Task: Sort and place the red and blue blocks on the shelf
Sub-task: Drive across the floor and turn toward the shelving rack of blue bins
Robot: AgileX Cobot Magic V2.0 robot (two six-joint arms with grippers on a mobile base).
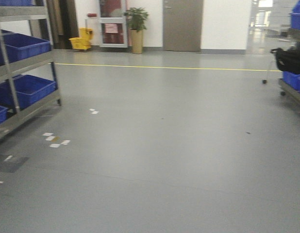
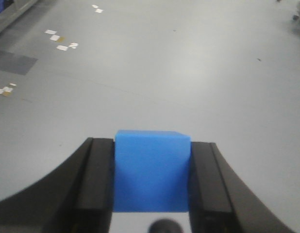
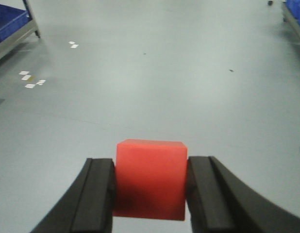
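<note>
Between the fingers of my left gripper sits the blue block, clamped on both sides. My right gripper clamps the red block the same way. Both blocks hang over the grey floor, well apart from the shelf with its blue bins, which stands to the left.

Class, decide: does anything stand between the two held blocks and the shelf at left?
Nothing visible does. Between the gripped blue block, red block and the shelf lies open floor with only flat white scraps.
</note>
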